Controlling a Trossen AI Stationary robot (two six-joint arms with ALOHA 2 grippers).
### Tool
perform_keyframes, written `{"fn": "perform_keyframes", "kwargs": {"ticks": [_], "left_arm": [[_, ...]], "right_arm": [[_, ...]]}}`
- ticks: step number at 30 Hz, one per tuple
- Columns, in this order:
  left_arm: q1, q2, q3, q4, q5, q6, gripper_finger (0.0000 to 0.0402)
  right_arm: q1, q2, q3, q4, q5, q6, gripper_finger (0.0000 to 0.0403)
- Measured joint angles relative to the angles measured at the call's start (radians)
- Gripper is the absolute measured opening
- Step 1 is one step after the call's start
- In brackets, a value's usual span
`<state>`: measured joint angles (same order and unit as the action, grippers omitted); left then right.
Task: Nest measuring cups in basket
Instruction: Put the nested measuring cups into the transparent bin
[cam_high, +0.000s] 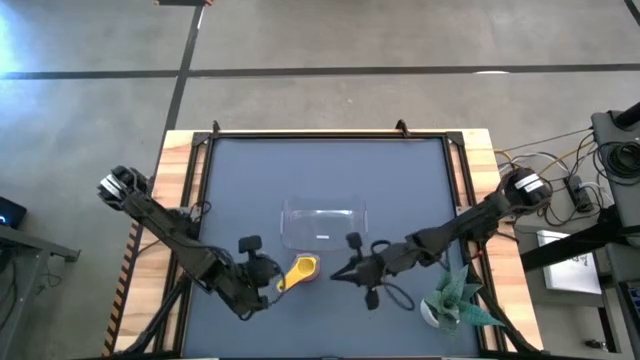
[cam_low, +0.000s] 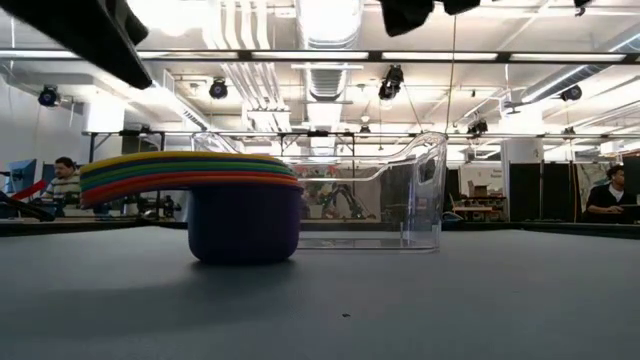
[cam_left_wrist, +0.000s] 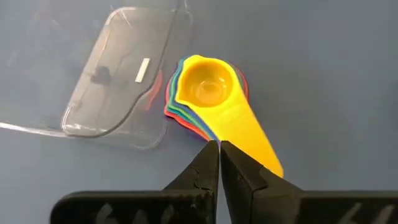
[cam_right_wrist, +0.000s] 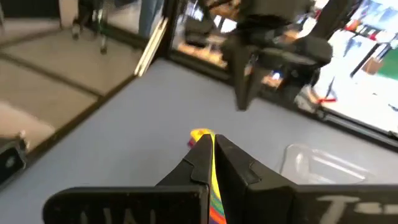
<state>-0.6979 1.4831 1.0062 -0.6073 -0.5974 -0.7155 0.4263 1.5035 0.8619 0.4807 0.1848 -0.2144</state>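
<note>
— What do we see at our left gripper (cam_high: 272, 284)?

— Its fingers (cam_left_wrist: 205, 168) are pressed together with nothing between them, and just ahead of the tips lies the nested stack of measuring cups (cam_high: 300, 271), yellow on top, its handle reaching toward the tips.

— And beyond the stack?

— The clear basket (cam_high: 322, 224) sits just past it, farther from the left gripper, with no cup inside. In the low view the stack rests on the grey table (cam_low: 420, 300) beside the basket.

— Further right?

— Our right gripper (cam_high: 340, 272) is closed too, holding nothing, its tips just on the other side of the stack. In front of that arm we see a potted plant (cam_high: 452, 297).
</note>
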Motion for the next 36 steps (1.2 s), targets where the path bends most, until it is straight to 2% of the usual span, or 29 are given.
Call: {"fn": "perform_keyframes", "kwargs": {"ticks": [4,7,12,17,19,21,25,33,36], "left_arm": [[0.000,0.099,0.111,-0.084,0.034,-0.055,0.0010],[0.003,0.159,0.187,-0.127,0.133,-0.097,0.0043],[0.020,0.228,0.274,-0.188,0.205,-0.187,0.0149],[0.044,0.251,0.280,-0.215,0.218,-0.324,0.0278],[0.068,0.254,0.276,-0.253,0.222,-0.418,0.0318],[0.095,0.262,0.274,-0.280,0.253,-0.449,0.0348],[0.130,0.268,0.268,-0.283,0.309,-0.442,0.0373],[0.153,0.272,0.250,-0.239,0.320,-0.420,0.0374],[0.162,0.272,0.218,-0.163,0.357,-0.426,0.0373]], "right_arm": [[-0.002,-0.023,-0.074,0.082,0.003,0.006,0.0009],[-0.001,-0.024,-0.083,0.081,0.001,0.003,0.0009],[-0.001,-0.018,-0.083,0.078,0.000,-0.010,0.0009],[0.003,-0.024,-0.083,0.078,-0.009,0.014,0.0009],[0.007,-0.024,-0.081,0.080,-0.009,0.014,0.0009],[0.009,-0.024,-0.080,0.078,-0.009,0.013,0.0009],[0.010,-0.024,-0.078,0.078,-0.009,0.013,0.0009],[0.010,-0.024,-0.078,0.078,-0.009,0.005,0.0009],[0.010,-0.024,-0.078,0.078,-0.009,0.005,0.0009]]}}
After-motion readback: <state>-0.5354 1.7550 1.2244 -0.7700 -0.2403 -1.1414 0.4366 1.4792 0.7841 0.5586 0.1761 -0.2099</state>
